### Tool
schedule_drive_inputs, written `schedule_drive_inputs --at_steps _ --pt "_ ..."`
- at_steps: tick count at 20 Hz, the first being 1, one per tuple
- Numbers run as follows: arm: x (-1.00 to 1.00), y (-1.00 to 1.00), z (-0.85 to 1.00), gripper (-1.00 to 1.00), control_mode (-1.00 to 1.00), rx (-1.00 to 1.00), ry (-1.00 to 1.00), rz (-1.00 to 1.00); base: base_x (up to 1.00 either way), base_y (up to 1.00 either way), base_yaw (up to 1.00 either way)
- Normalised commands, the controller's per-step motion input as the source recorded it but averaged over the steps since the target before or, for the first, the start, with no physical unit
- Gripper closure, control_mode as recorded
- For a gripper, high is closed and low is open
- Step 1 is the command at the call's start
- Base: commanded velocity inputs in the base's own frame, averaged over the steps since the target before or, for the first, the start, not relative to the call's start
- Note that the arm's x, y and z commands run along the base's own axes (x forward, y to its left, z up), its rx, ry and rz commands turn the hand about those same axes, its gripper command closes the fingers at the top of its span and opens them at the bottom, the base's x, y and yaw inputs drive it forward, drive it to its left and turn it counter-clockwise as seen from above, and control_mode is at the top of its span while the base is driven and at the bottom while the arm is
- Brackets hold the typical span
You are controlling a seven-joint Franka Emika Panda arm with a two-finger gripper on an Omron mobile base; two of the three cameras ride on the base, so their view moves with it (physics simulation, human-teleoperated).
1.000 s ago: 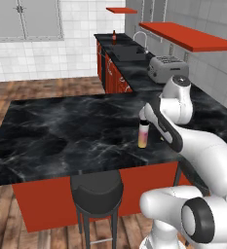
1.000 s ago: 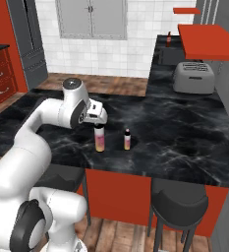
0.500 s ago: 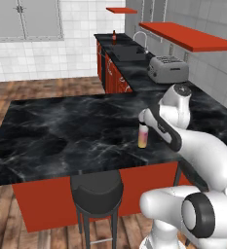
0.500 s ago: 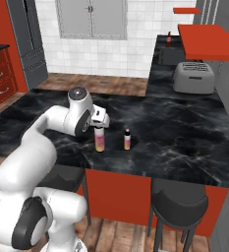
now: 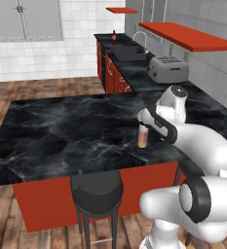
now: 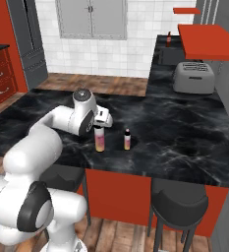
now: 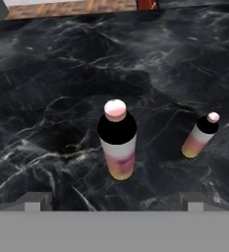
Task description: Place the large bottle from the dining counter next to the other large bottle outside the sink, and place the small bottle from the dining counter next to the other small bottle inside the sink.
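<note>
On the black marble dining counter [image 6: 185, 147], going left to right in the right base view, the white arm bends down over the near edge with its gripper [image 6: 102, 120] just above the large bottle [image 6: 100, 139], and the small bottle [image 6: 127, 140] stands near it on the right, apart from it. Both bottles are upright, with pale caps, dark shoulders and pink-to-yellow bodies. In the hand view the large bottle [image 7: 118, 141] sits about midway between the two finger tips, which stand wide apart and released, one at each lower corner, touching nothing; the small bottle [image 7: 201, 136] is off to the right. In the left base view the large bottle [image 5: 143, 135] stands just beside the gripper [image 5: 148, 121], near the counter's front edge above a round black stool [image 5: 96, 187]. Farther right and back, a silver toaster [image 6: 193, 77] sits on the side counter, and beyond it a dark bottle [image 6: 168, 39] stands by the sink [image 6: 171, 55].
</note>
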Motion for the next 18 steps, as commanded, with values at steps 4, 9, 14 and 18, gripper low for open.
schedule_drive_inputs --at_steps 4,9,14,18 --pt "0.34 0.0 -0.1 -1.0 -1.0 0.0 0.0 0.0 0.0 0.0 0.0" --pt "0.25 -0.01 -0.16 -1.0 -1.0 0.0 -0.02 0.0 0.0 0.0 0.0" --pt "0.15 0.0 -0.22 -1.0 -1.0 -0.03 -0.05 0.0 0.0 0.0 0.0" --pt "0.11 0.0 -0.2 -1.0 -1.0 -0.05 -0.06 0.0 0.0 0.0 0.0"
